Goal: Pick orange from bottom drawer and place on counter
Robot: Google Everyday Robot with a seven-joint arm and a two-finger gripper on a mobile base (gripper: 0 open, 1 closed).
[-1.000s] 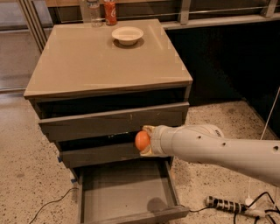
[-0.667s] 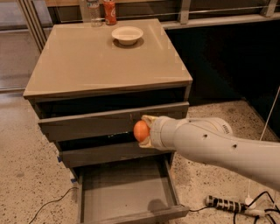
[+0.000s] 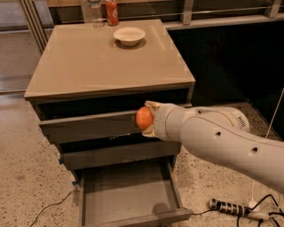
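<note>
The orange [image 3: 143,118] is held in my gripper [image 3: 147,119], which is shut on it in front of the top drawer's face, just below the counter's front edge. My white arm [image 3: 213,139] reaches in from the lower right. Below, the bottom drawer [image 3: 128,193] stands pulled out, its grey floor bare. The glossy beige counter [image 3: 93,62] tops the grey cabinet.
A white bowl [image 3: 129,35] sits at the back of the counter, with a red soda can [image 3: 112,12] and a clear bottle [image 3: 93,9] behind it. The top drawer [image 3: 88,127] and middle drawer [image 3: 115,154] are slightly ajar. A power strip [image 3: 228,207] and cables lie on the terrazzo floor.
My gripper has risen with the orange, from the middle drawer's height to the top drawer's face.
</note>
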